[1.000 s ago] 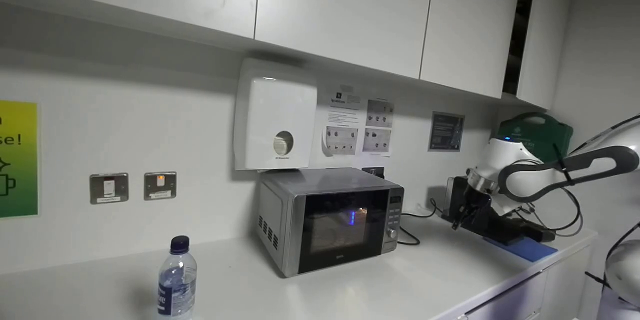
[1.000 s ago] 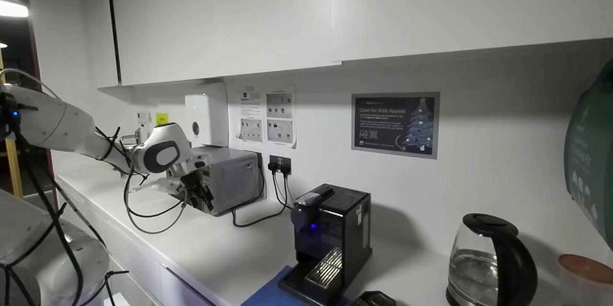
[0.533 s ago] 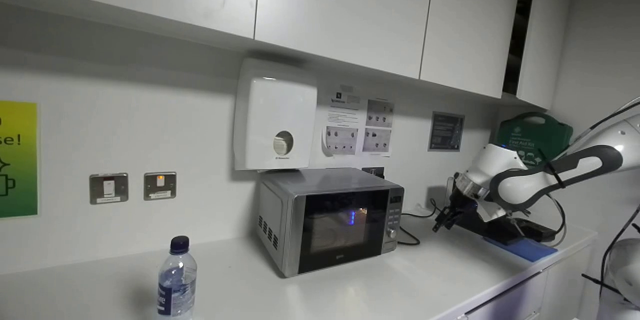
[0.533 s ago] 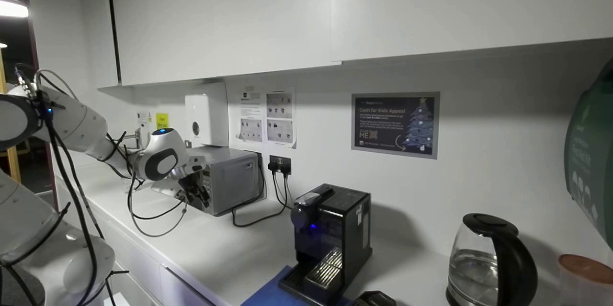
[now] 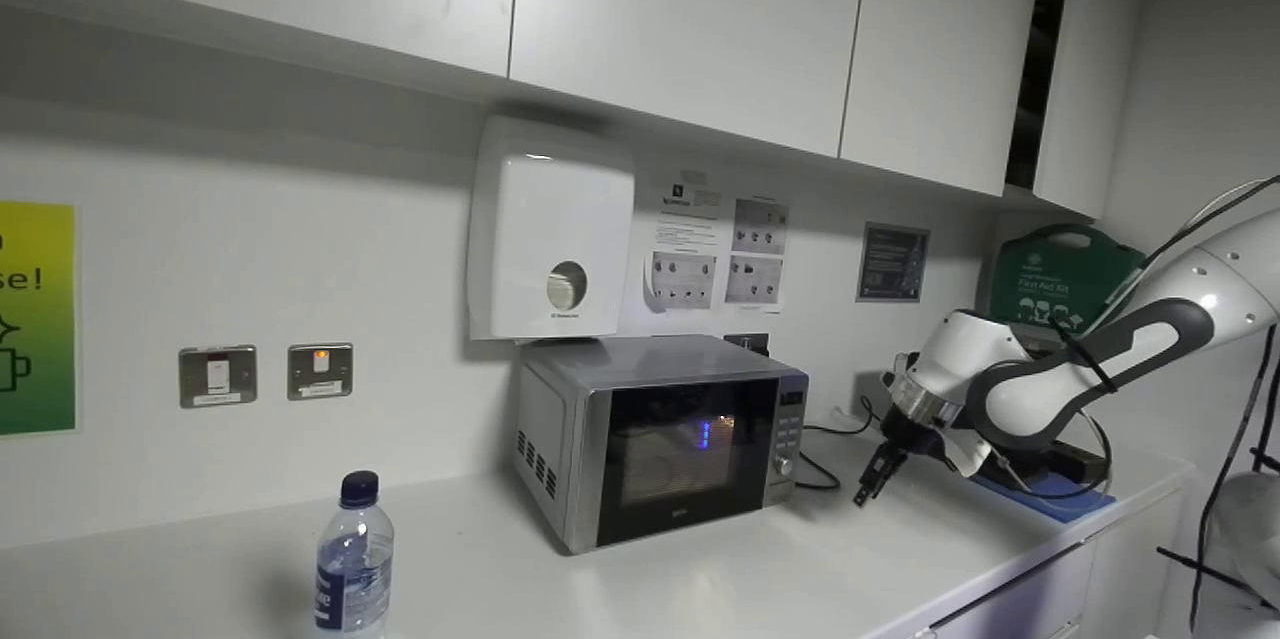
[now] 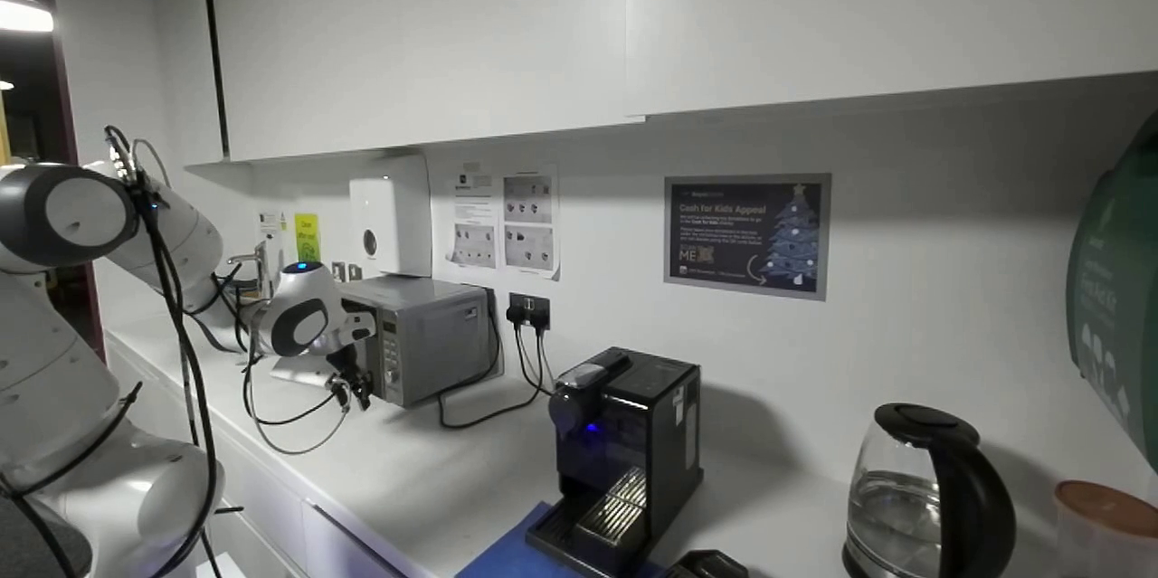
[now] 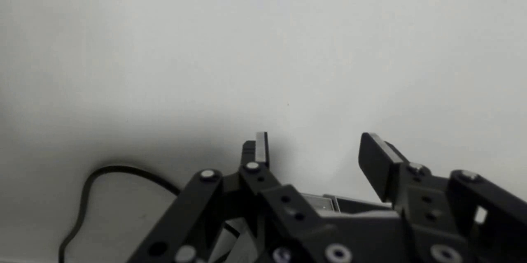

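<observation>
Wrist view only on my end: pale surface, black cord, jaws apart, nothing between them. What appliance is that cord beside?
Observer: A microwave; both exterior views show it right by the cord.
Operator: Its door, open or shut?
Observer: Shut, in an exterior view.
Operator: Anything on its far side from the jaws?
Observer: Yes, in an exterior view: an upright water bottle with its cap on.
</observation>
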Tool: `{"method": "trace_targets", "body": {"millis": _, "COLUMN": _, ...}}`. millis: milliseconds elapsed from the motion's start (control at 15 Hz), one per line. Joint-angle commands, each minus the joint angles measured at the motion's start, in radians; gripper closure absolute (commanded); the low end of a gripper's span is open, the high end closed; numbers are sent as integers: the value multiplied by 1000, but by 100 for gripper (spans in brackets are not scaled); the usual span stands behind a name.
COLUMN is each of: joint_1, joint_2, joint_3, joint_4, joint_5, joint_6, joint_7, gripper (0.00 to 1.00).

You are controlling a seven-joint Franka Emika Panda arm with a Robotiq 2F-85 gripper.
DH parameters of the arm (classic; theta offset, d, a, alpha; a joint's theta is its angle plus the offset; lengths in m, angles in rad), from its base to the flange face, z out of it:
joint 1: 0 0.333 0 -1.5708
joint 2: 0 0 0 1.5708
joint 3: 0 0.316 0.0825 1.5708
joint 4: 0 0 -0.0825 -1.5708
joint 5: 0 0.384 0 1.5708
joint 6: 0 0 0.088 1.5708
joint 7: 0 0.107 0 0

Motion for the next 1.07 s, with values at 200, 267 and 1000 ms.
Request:
{"method": "trace_targets", "body": {"millis": 200, "joint_1": -154, "joint_2": 55, "joint_3": 159, "joint_4": 10, "joint_5": -321, "joint_6": 72, "joint_7": 59, "gripper": 90}}
{"method": "trace_targets", "body": {"millis": 267, "joint_1": -177, "joint_2": 60, "joint_3": 179, "joint_4": 14, "joint_5": -362, "joint_6": 86, "joint_7": 82, "gripper": 99}}
{"method": "trace_targets", "body": {"millis": 1000, "joint_1": -433, "joint_2": 74, "joint_3": 385, "joint_4": 42, "joint_5": -588, "joint_6": 293, "joint_7": 303, "gripper": 100}}
